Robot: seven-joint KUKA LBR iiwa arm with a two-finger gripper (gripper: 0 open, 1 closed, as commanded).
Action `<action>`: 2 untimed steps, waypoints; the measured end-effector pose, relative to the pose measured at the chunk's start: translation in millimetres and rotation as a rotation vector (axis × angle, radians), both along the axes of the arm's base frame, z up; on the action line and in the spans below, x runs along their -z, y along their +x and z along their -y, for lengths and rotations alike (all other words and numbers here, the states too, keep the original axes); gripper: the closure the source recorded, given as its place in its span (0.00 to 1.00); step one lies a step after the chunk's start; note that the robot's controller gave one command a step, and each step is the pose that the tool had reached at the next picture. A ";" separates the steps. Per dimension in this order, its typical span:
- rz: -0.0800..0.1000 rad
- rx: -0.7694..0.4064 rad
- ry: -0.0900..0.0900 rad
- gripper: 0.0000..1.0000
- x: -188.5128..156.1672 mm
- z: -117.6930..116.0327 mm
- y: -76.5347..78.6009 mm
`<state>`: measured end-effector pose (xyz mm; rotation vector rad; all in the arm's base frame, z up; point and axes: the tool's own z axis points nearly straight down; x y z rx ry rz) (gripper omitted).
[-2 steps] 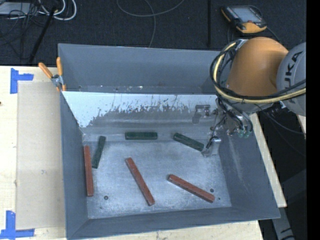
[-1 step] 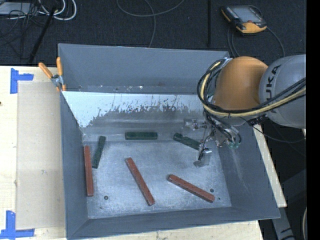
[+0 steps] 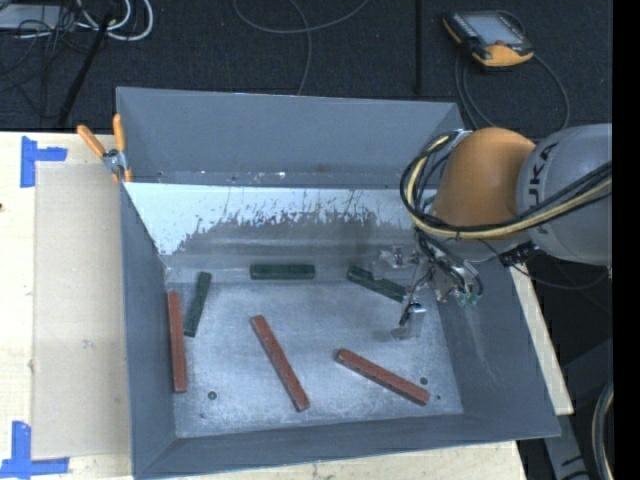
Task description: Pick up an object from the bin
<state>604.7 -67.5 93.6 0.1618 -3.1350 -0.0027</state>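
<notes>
end effector beside diagonal green bar

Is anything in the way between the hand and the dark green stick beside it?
Nothing visible. The hand hangs beside the dark green flat stick at the back right; the closest reddish-brown stick lies apart, nearer the front.

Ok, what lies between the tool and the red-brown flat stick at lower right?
Nothing: in the camera view, bare grey bin floor separates the tool from the red-brown flat stick.

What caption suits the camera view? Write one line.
Gripper low at the right of the grey metal bin, beside a dark green flat bar; a red-brown flat stick lies nearby.
</notes>
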 end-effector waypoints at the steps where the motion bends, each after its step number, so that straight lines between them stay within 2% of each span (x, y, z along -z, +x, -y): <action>1: 0.003 0.300 -0.001 1.00 23.6 -47.0 11.1; 2: 0.003 0.299 -0.001 1.00 23.6 -47.0 11.1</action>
